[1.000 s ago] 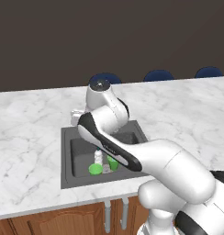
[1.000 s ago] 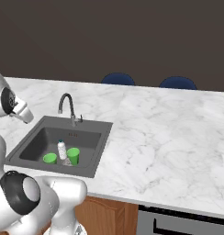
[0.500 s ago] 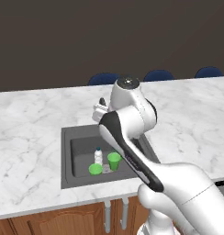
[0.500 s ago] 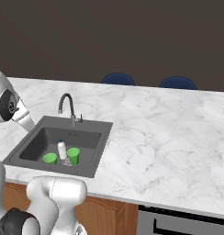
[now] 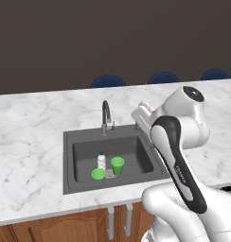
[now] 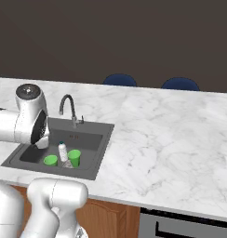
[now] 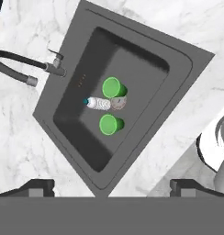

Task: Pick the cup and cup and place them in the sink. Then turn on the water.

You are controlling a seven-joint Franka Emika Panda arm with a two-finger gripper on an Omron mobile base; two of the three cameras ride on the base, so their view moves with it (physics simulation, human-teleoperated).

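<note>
cups: your two cups (image 5: pixel 118 165) (image 5: pixel 98 174) stand in the sink (image 5: pixel 68 162), frame centre; bottle (image 5: pixel 102 160) between
claw: you see the claw (image 7: pixel 112 187) spread wide, holding nothing

No text, label, brand, number or sign can be read anywhere. A small pale marking runs along the dark band of the robot arm (image 5: pixel 181 174) in the left base view, but it is too blurred to make out. The white bottle (image 7: pixel 98 103) in the sink (image 7: pixel 180 48) shows no legible label, and the two green cups (image 7: pixel 112 87) (image 7: pixel 108 124) are plain.
</note>
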